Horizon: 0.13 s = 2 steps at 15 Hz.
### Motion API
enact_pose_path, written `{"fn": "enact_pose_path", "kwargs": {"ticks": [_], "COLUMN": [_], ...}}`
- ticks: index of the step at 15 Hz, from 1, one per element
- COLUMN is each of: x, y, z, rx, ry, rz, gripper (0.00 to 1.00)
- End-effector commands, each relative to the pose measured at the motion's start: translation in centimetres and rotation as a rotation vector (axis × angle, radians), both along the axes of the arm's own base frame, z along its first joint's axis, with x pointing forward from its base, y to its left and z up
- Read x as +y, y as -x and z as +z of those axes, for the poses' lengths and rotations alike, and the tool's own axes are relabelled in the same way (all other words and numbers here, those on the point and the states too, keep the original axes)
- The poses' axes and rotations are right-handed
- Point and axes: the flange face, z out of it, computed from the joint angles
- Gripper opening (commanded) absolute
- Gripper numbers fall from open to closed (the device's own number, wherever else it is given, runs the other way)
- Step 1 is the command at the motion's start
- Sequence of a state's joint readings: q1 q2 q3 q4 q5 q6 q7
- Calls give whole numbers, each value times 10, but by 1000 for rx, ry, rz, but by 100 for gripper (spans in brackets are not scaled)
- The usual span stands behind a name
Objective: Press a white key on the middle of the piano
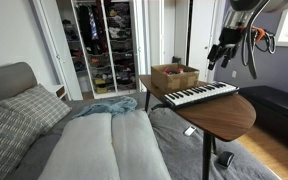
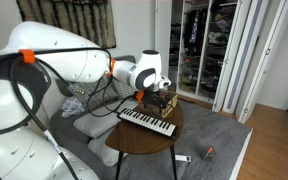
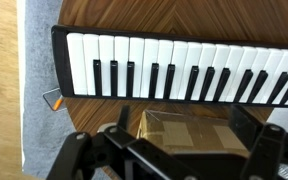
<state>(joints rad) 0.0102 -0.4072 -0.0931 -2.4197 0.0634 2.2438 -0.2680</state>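
Note:
The piano (image 1: 199, 95) is a slim dark keyboard with white and black keys lying on a round wooden table (image 1: 234, 115). It also shows in an exterior view (image 2: 147, 121) and across the top of the wrist view (image 3: 184, 65). My gripper (image 1: 222, 52) hangs in the air above the table's far side, over the brown cardboard box and behind the keyboard. In the wrist view my gripper (image 3: 184, 122) is open and empty, its two dark fingers framing the box, with the keys beyond them. Nothing touches the keys.
A brown cardboard box (image 1: 174, 76) stands on the table right behind the keyboard; it also shows in the wrist view (image 3: 184, 135). A bed with pillows (image 1: 94, 140) lies beside the table. A small orange object (image 2: 209, 151) lies on the grey carpet. An open closet (image 1: 102, 45) is behind.

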Motion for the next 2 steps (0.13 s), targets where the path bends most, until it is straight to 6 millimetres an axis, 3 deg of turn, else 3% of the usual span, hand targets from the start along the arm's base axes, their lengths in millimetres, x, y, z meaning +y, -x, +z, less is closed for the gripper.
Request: {"fn": "enact_pose_path", "kwargs": {"ticks": [1, 2], "x": [0, 0], "y": [0, 0], "z": [2, 2], "rx": [-1, -3], "ry": [1, 1], "rz": [0, 0], "gripper": [100, 100]}}
